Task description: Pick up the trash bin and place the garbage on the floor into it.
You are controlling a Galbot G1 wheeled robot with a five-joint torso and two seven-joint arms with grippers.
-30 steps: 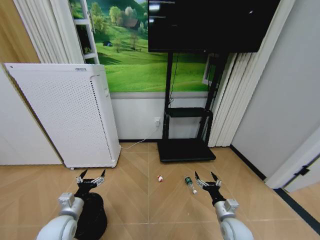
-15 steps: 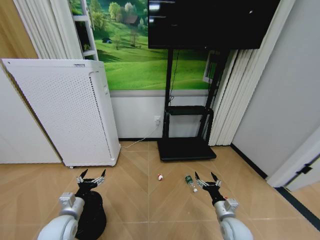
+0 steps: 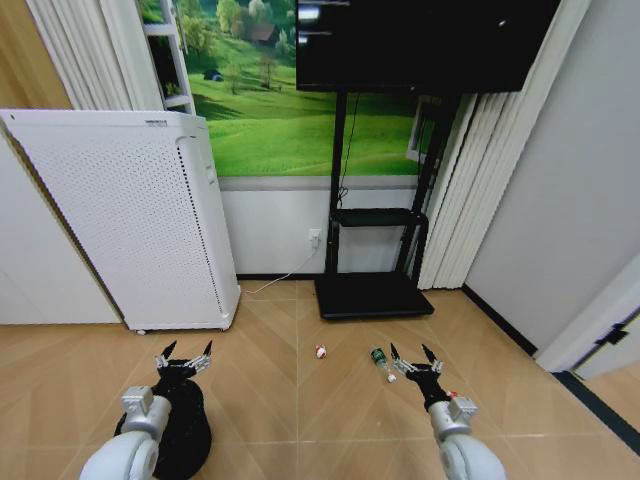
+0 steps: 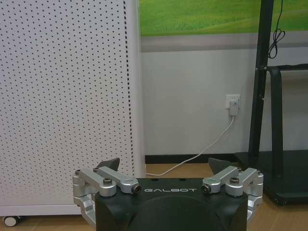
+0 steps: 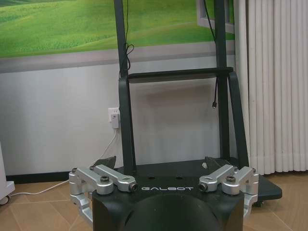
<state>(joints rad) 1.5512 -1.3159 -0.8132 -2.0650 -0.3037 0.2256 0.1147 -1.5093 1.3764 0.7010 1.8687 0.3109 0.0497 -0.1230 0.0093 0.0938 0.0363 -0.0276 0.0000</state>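
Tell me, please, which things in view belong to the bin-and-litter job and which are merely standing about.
Belonging to the job:
- trash bin, black, under the left gripper
- clear bottle on the floor, just left of the right gripper
- white-and-red scraps on the floor

Just standing about:
- white perforated appliance
- black TV stand
- power cord

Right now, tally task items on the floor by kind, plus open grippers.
Trash bin: 1
White-and-red scrap: 2
Clear bottle, green label: 1
Open grippers: 2, left gripper over the bin, right gripper beside the bottle
Total: 6
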